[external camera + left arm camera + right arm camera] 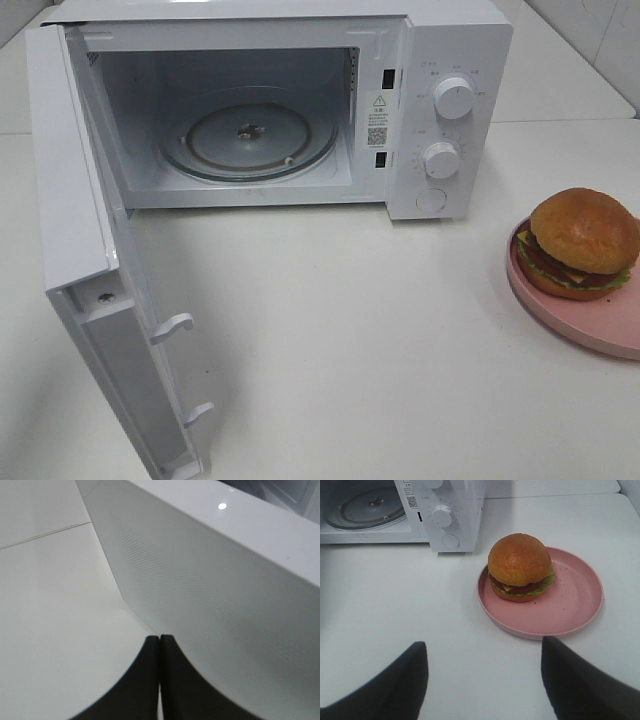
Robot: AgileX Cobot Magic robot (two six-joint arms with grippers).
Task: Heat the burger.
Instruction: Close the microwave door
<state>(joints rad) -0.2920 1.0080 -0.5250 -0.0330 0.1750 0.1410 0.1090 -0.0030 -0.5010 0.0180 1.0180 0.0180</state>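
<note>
White microwave and pink plate on a white bench

A boxy white microwave oven (pixel 300 90) sits on the smooth white bench (pixel 350 340) with its hinged white door (pixel 90 250) swung wide open; a round clear glass turntable (pixel 248 138) lies in the cavity, and two round white knobs (pixel 453 98) stack on the control panel. A round pink plate (pixel 560 600) rests near the panel side.

I count one white box microwave (pixel 300 100) with two round white dials (pixel 453 98), one golden-bunned burger (pixel 582 243), one round pink plate (pixel 600 325).
</note>
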